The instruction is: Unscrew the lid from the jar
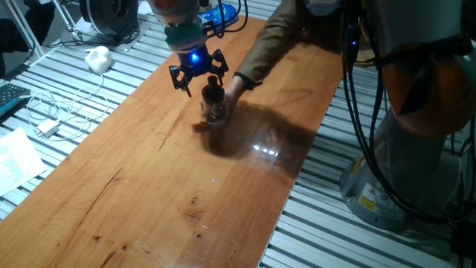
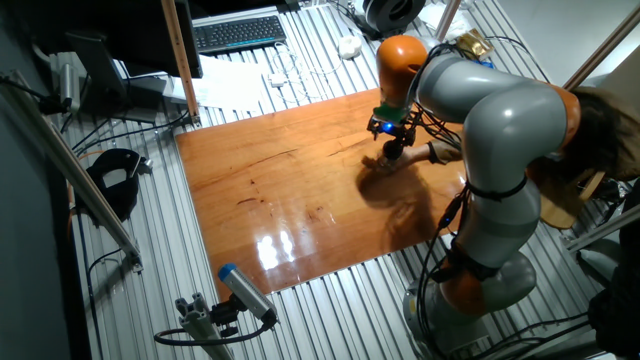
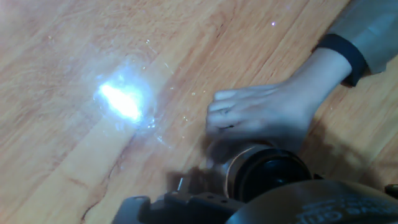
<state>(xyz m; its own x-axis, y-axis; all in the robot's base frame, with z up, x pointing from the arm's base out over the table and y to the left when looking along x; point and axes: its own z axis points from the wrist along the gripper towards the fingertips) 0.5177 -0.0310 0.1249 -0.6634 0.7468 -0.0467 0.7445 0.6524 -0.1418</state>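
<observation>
Hand hovers just above the lid — jar beneath.

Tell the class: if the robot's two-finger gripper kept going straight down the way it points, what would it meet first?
Most likely the small round black lid on the clear glass jar, directly under the gripper. A person's hand steadies the jar; exact depth is unclear.

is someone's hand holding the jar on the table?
Yes, in the hand view a person's hand wraps around the jar just beyond the black lid on the wooden table.
</observation>
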